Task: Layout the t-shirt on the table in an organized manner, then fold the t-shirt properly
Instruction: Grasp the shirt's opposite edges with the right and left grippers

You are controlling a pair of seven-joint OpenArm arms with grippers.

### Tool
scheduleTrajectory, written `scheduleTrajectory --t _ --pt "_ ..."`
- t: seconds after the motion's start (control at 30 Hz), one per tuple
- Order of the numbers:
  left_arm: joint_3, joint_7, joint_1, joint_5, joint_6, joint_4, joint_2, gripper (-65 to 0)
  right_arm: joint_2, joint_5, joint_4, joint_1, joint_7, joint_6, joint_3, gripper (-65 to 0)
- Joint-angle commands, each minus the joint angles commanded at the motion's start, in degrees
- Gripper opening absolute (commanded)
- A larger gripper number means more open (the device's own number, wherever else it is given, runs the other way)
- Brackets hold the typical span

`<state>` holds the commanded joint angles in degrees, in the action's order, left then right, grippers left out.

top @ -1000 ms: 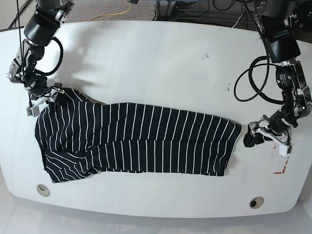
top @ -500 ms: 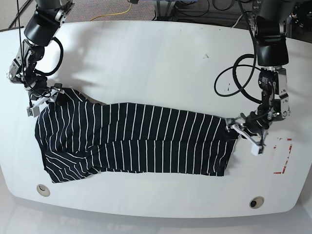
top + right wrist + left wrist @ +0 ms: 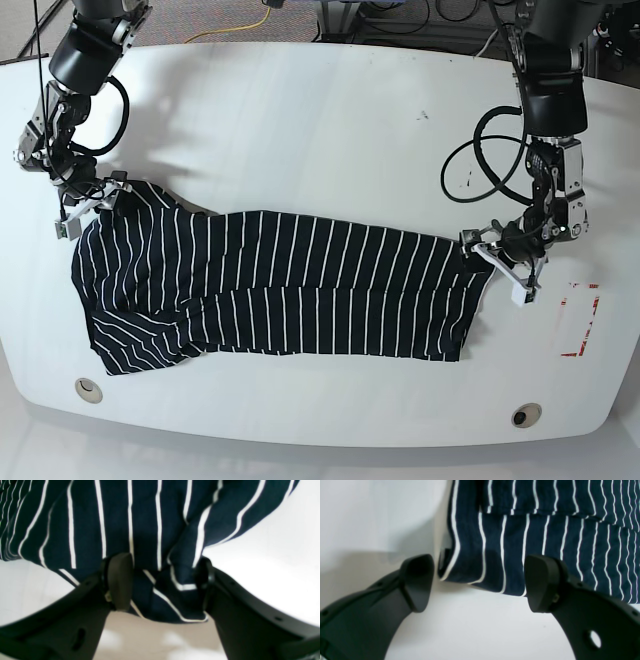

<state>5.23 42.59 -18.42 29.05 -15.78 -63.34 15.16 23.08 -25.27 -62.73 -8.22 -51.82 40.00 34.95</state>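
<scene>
The dark navy t-shirt [image 3: 290, 285] with thin white stripes lies stretched sideways across the white table [image 3: 320, 130], folded lengthwise, its wider end at the left. In the base view my left gripper [image 3: 497, 265] sits at the shirt's right end. The left wrist view shows this gripper [image 3: 480, 582] open, with the t-shirt [image 3: 545, 530] hem corner lying between its fingertips. My right gripper [image 3: 88, 205] is at the shirt's upper left corner. In the right wrist view that gripper [image 3: 161, 585] is open, with a bunched fold of t-shirt [image 3: 125, 517] between its fingers.
A red rectangular marking [image 3: 578, 320] lies on the table right of the shirt. Two round holes [image 3: 88, 389] [image 3: 525, 415] sit near the front edge. Cables [image 3: 250, 20] lie on the floor behind the table's back edge.
My left gripper has moved leftward from beside the red marking to the shirt's right end, which is pushed in slightly. The right arm has not moved.
</scene>
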Motion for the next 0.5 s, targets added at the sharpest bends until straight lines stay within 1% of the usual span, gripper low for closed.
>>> scheduleTrajectory --t 0.07,0.1,0.17,0.23,0.27,0.3,0.33,0.4,0.5 --pt "0.00 0.00 0.09 0.00 0.00 0.00 0.00 -13.1 0.00 -0.09 0.00 0.00 0.00 0.00 0.00 -30.1" --pt "0.00 0.09 0.09 0.00 0.00 0.00 0.00 -15.1 0.00 -0.09 0.00 0.00 0.00 0.00 0.00 -30.1" --pt "0.00 0.09 0.00 0.00 0.00 0.18 0.00 -21.5 0.00 -0.09 0.00 0.00 0.00 0.00 0.00 -30.1" --pt "0.00 0.09 0.00 -0.09 0.00 0.35 0.09 -30.4 0.00 -0.09 0.00 0.00 0.00 0.00 0.00 -30.3" --pt "0.00 0.09 -0.09 -0.09 0.00 0.35 0.09 -36.7 0.00 -0.09 -0.09 0.00 0.00 0.00 0.00 -30.6" --pt "0.00 0.09 -0.09 -0.09 0.00 0.35 0.09 -39.7 0.00 -0.09 -0.44 0.00 0.00 0.00 0.09 -31.4" --pt "0.00 0.09 -0.09 -0.09 0.00 0.35 0.09 -43.9 0.00 -0.09 -0.97 0.00 -0.09 0.00 0.18 -33.5" --pt "0.00 0.09 -0.09 -0.09 0.09 0.35 0.09 -48.8 0.00 -0.09 -2.11 0.00 -0.62 0.00 0.26 -38.4" --pt "0.00 0.09 -0.09 -0.09 0.09 0.26 0.09 -52.6 0.00 -0.09 -4.40 0.00 -3.78 0.00 0.26 -50.4"
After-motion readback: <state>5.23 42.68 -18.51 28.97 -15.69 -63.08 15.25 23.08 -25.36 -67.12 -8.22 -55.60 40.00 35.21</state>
